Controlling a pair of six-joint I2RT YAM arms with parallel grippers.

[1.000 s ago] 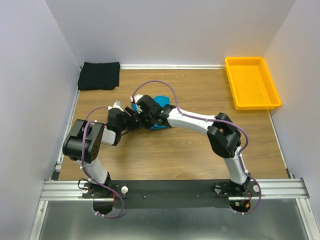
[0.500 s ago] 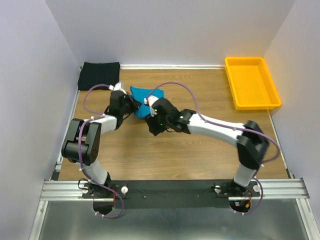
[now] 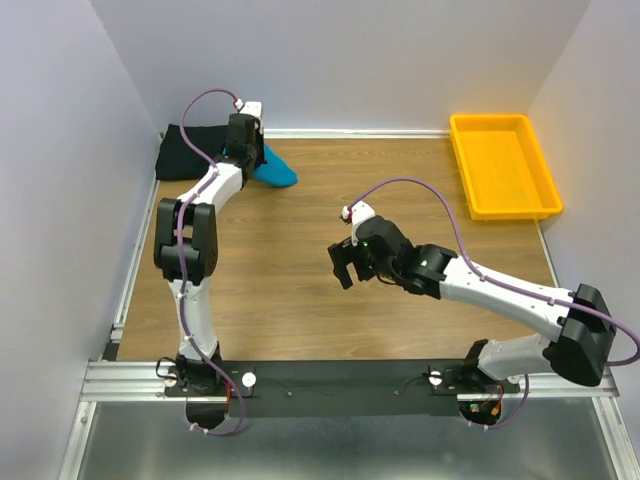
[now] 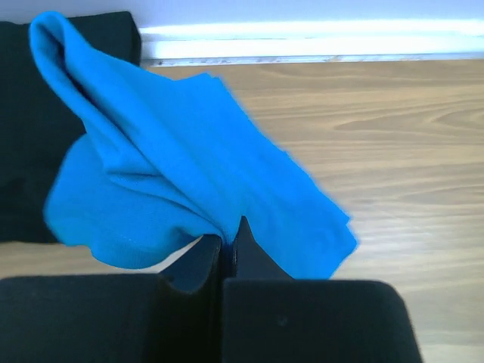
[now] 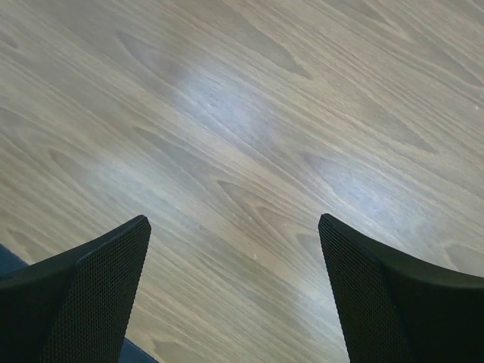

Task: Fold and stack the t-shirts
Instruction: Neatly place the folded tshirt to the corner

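Note:
The teal-blue t-shirt (image 4: 189,166) hangs bunched from my left gripper (image 4: 228,240), which is shut on a fold of it. In the top view that gripper (image 3: 247,152) is at the far left of the table, and the blue t-shirt (image 3: 275,172) trails to its right, beside the folded black t-shirt (image 3: 190,152) in the back left corner. The black t-shirt (image 4: 30,151) also fills the left edge of the left wrist view. My right gripper (image 3: 344,265) hovers open over the table's middle; in its wrist view the right gripper (image 5: 234,227) has only bare wood between its fingers.
A rigid yellow tray (image 3: 503,165) sits at the back right corner. Walls close the table at the back and both sides. The wooden table (image 3: 400,180) lies between the arms and the tray.
The left gripper shut on the blue t-shirt and carried it from the table's middle to the back left, beside the black one. The right gripper let go, opened and pulled back toward the centre.

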